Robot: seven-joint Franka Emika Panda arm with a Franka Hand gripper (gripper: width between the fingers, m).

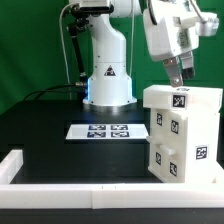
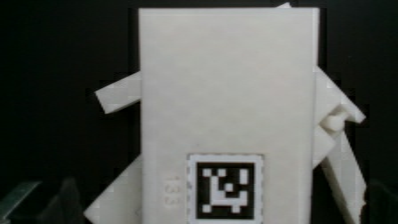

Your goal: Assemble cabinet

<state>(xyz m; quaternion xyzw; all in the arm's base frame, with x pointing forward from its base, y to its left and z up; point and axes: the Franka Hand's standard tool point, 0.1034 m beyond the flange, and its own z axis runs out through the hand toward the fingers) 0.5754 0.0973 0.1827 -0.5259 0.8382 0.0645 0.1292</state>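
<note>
The cabinet (image 1: 181, 135) is a white box of blocky panels with black-and-white tags. It stands upright on the black table at the exterior view's right. My gripper (image 1: 179, 80) hangs just above its top edge, fingers pointing down. In the wrist view the cabinet's top panel (image 2: 231, 90) fills the middle, with one tag near my gripper (image 2: 214, 208). The dark fingers (image 2: 61, 200) show faintly at either side of the panel, spread wider than it and not touching it. The gripper is open and holds nothing.
The marker board (image 1: 100, 131) lies flat on the table in front of the robot base (image 1: 107, 80). A long white border rail (image 1: 70, 182) runs along the table's near edge and turns up the exterior view's left side.
</note>
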